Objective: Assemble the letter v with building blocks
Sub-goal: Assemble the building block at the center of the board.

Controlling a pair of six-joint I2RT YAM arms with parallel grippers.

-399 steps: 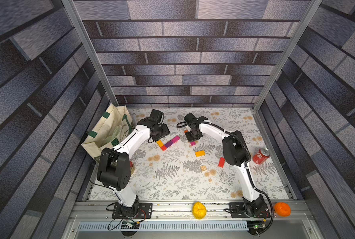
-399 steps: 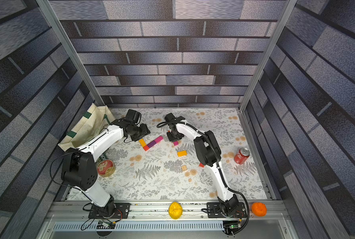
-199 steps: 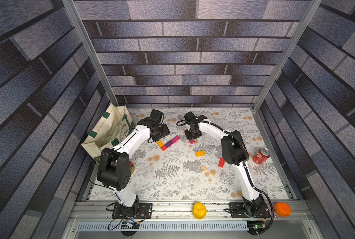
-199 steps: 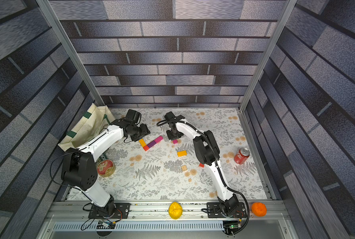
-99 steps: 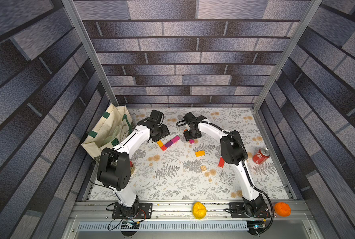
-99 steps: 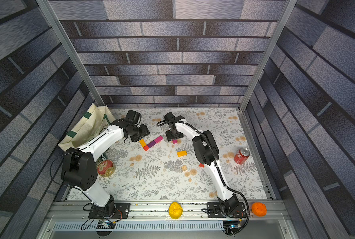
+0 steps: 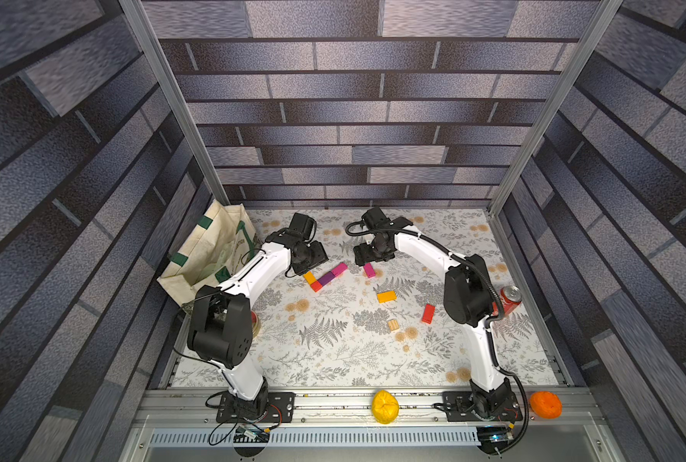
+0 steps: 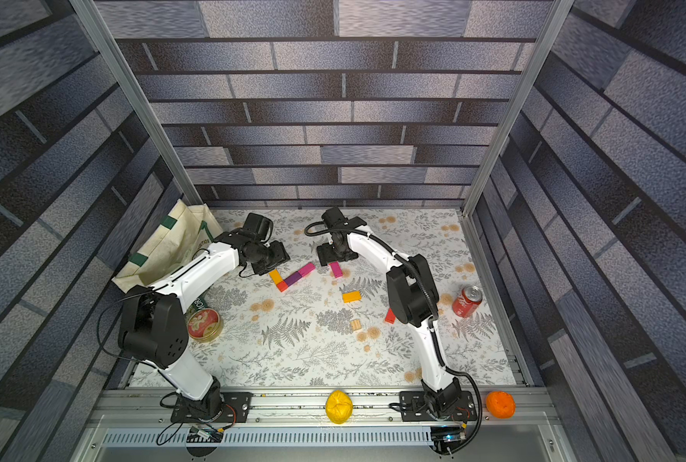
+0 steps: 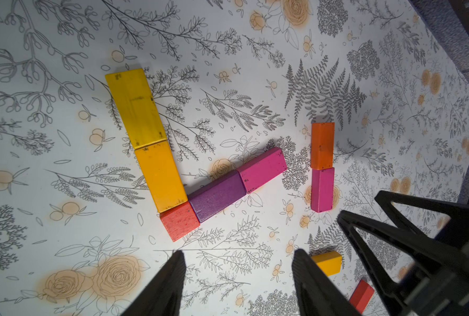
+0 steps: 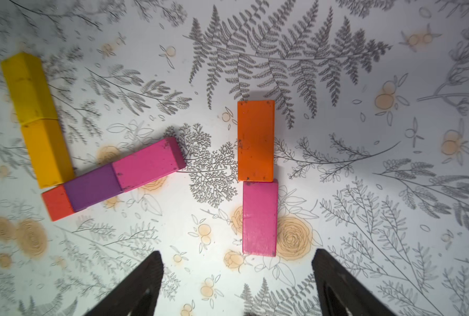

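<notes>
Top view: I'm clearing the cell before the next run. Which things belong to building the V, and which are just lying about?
Belongs: started V of five blocks; orange block and pink block set end to end; loose amber block; loose red block; wood cube.
Lying about: tote bag; round tin; soda can; yellow lump; orange lump.

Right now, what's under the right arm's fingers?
A magenta block and an orange block, end to end. In both top views the right arm hides the orange one.

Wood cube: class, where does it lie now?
In both top views the wood cube lies mid-table, nearer the front rail than the loose yellow-orange block, left of the red block.
</notes>
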